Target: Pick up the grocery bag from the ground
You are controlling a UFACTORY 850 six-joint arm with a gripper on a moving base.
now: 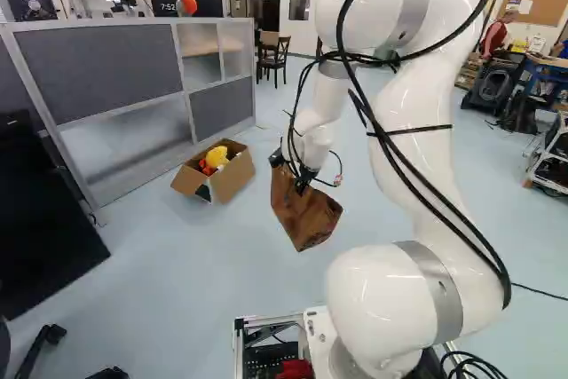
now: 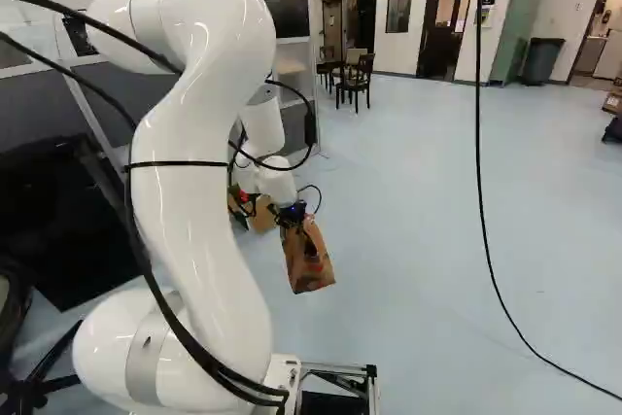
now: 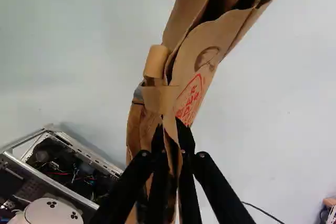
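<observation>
1. Hanging tilted above the floor, ahead of the base's front edge, a brown paper grocery bag is pinched in the gripper.
2. Its creased paper looks light, soft and tearable; gathered layers near the rim should give the surest hold.

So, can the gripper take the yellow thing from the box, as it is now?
Probably not: the gripper is shut on the bag, so it has no free grip. The box itself seems no obstacle, as its top is open and the yellow thing shows in it.
</observation>
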